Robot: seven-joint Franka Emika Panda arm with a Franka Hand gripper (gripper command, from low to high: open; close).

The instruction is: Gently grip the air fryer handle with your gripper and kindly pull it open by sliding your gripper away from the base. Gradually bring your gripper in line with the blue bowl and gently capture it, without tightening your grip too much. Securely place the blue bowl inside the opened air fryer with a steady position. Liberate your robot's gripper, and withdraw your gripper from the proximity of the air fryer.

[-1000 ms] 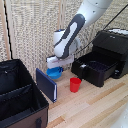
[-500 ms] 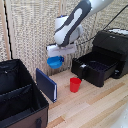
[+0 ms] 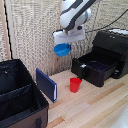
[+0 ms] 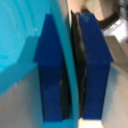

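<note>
— Where was the blue bowl (image 3: 62, 49) at that moment?

— It hung in the air, high above the counter (image 3: 100, 107), held by the gripper (image 3: 66, 42) under the white arm. It sat to the exterior view's left of the air fryer (image 3: 109, 50) and well above the red cup (image 3: 75, 84).

— How did the jaws stand?

— They were clenched on the bowl's rim. In the wrist view the two blue fingertips (image 4: 50, 75) pressed the thin bright-blue wall (image 4: 70, 75) from either side, one inside the bowl, one outside.

— Which way did the bowl face?

— It was tilted rather than level, its opening turned partly toward the exterior view's left and upward, its rounded underside down. A round bowl showed no clear long axis.

— And the air fryer?

— Its drawer (image 3: 90, 67) stood pulled out toward the exterior view's left, open on top. The handle could not be made out clearly.

— Anything else on the counter?

— A flat dark-blue panel (image 3: 46, 84) stood on edge beside a black fabric case (image 3: 17, 97), with the red cup upright between the panel and the drawer.
</note>
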